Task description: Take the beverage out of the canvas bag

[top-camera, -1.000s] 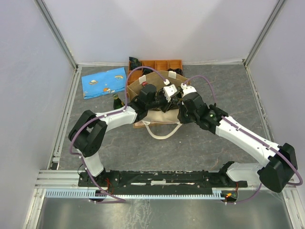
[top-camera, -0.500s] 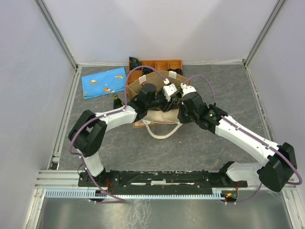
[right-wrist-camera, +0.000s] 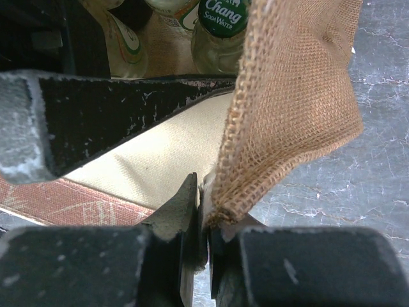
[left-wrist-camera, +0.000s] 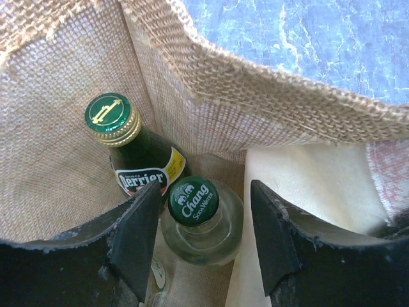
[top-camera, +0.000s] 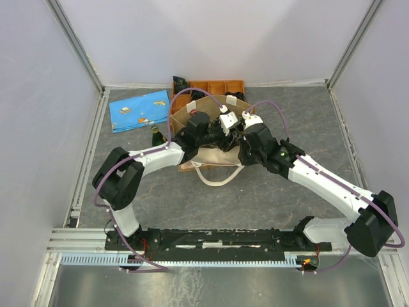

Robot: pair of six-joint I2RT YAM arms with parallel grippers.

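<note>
The canvas bag [top-camera: 214, 157] stands mid-table, woven tan with a cream front panel. Inside it, in the left wrist view, a clear Chang soda-water bottle [left-wrist-camera: 199, 224] with a green cap stands beside a green Perrier bottle [left-wrist-camera: 137, 153]. My left gripper [left-wrist-camera: 204, 189] hangs open just above the Chang bottle, one finger on each side of its cap and touching nothing. My right gripper [right-wrist-camera: 203, 185] is shut on the bag's woven rim [right-wrist-camera: 291, 96], pinching its edge. From above, both grippers, left [top-camera: 225, 125] and right [top-camera: 246, 123], sit at the bag's mouth.
An orange compartmented tray [top-camera: 217, 85] lies just behind the bag. A flat blue patterned pouch [top-camera: 139, 110] lies at the back left. A dark green bottle [top-camera: 155, 135] stands on the table left of the bag. Grey side walls enclose the table.
The left gripper's jaws have spread apart inside the bag. Neither arm has visibly shifted, and the right gripper keeps its pinch on the bag's rim.
</note>
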